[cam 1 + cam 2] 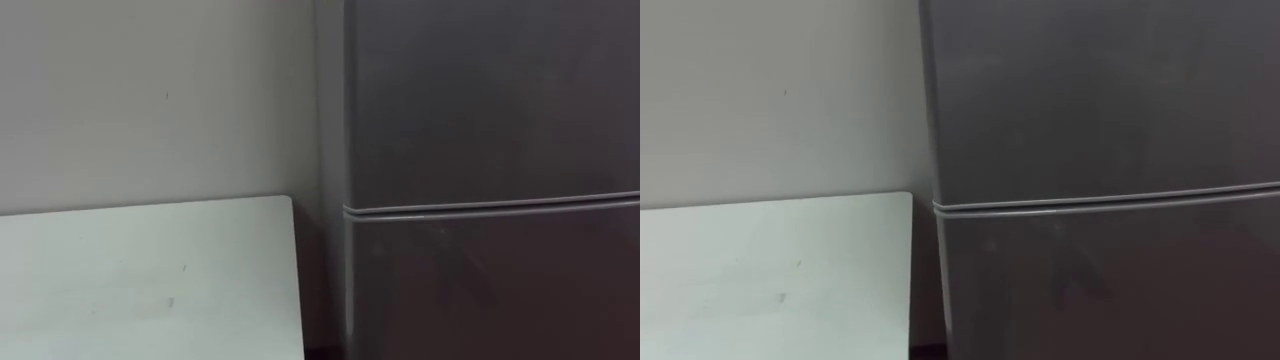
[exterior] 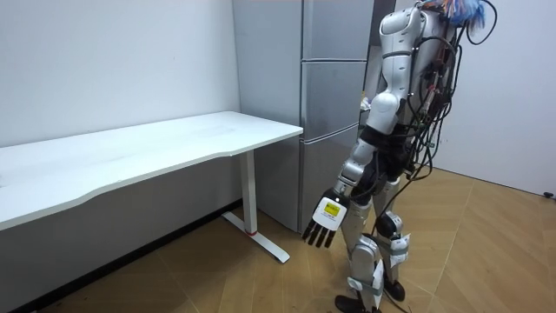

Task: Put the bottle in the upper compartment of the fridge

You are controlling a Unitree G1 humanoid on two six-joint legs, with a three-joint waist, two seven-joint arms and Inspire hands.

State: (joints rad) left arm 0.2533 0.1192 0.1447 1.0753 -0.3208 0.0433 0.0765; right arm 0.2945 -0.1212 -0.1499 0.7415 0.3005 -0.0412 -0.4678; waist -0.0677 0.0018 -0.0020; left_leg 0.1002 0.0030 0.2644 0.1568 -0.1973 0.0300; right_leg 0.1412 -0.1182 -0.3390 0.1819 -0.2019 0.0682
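The robot stands upright on a wooden floor [image 2: 217,278], facing a tall grey fridge [image 1: 480,120] with its doors shut. Its left hand [image 2: 326,219] hangs low at its side, fingers straight and relaxed, pointing down and holding nothing. The fridge rises just beyond this hand and well above it. In the eye views a thin horizontal seam [image 1: 490,207] parts the upper door [image 1: 480,90] from the door below. A long white table [image 1: 150,280] stands on the room view's left of the hand, its top higher than the hand. Its near end stops just beside the fridge, with a narrow dark gap between them. The table's white leg [image 2: 250,196] meets the floor below the hand's level, off to the room view's left. A plain pale wall [image 1: 150,90] runs behind the table, farther from the hand than the tabletop. The floor lies below the fingertips, apart from them. Where the bottle is cannot be told.
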